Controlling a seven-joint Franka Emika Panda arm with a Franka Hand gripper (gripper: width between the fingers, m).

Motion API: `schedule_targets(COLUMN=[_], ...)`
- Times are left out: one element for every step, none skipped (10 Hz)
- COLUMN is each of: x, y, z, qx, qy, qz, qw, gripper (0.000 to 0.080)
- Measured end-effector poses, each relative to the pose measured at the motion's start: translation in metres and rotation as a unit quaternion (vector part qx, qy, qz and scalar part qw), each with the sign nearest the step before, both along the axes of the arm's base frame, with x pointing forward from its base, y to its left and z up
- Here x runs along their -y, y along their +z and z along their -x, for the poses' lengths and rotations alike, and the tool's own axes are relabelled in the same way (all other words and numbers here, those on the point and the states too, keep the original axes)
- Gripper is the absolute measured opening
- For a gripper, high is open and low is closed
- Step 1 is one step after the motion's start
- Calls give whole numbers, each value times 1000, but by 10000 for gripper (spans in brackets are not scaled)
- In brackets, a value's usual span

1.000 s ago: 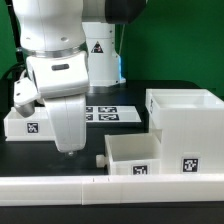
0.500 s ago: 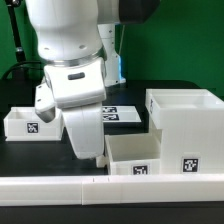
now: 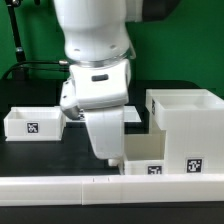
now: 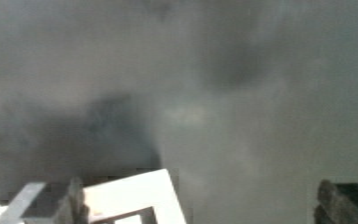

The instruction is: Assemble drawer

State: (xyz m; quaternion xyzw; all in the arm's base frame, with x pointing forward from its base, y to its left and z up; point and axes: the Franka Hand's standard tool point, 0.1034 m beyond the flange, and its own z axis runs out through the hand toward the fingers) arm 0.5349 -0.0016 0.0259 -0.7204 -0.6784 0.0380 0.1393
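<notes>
The big white housing (image 3: pixel 186 118) stands at the exterior view's right, open side up, with a tag on its front. One small tray (image 3: pixel 34 122) lies at the left. The second tray (image 3: pixel 150 156) lies in front of the housing; my arm hides its left end and knob. My gripper (image 3: pixel 107 157) hangs low over that end, just above the table. In the wrist view my gripper (image 4: pixel 208 206) is open, its fingers (image 4: pixel 69 200) wide apart, and a white tray corner (image 4: pixel 137 198) shows between them, close to one finger. Nothing is held.
A long low white rail (image 3: pixel 60 186) runs along the front edge of the black table. The marker board (image 3: pixel 134 117) lies behind my arm and is mostly hidden. A green wall and cables stand at the back.
My arm has swept from beside the left tray toward the exterior view's right and now hangs over the left end of the near tray, hiding its knob. The near tray has moved to the right.
</notes>
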Motion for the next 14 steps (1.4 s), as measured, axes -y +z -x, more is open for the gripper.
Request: schedule_targets(x=[-1, 6, 15, 19, 18, 19, 19, 23, 23, 20, 18, 15, 9, 2], y=[0, 0, -1, 0, -1, -1, -1, -1, -1, -1, 1, 2, 1, 0], z=[0, 1, 5, 7, 7, 7, 7, 2, -6, -16, -19, -20, -19, -18], qx=[0, 0, -2, -3, -4, -4, -4, -3, 0, 4, 6, 5, 2, -1], qy=[2, 3, -3, -7, -8, -8, -8, -3, -4, -3, -10, -17, -27, -40], qz=[-1, -2, -1, 0, 0, 0, 0, -2, -3, -4, -2, 0, 2, 6], qw=[1000, 1000, 1000, 1000, 1000, 1000, 1000, 1000, 1000, 1000, 1000, 1000, 1000, 999], gripper=[649, 649, 649, 649, 649, 649, 649, 649, 649, 649, 649, 649, 649, 649])
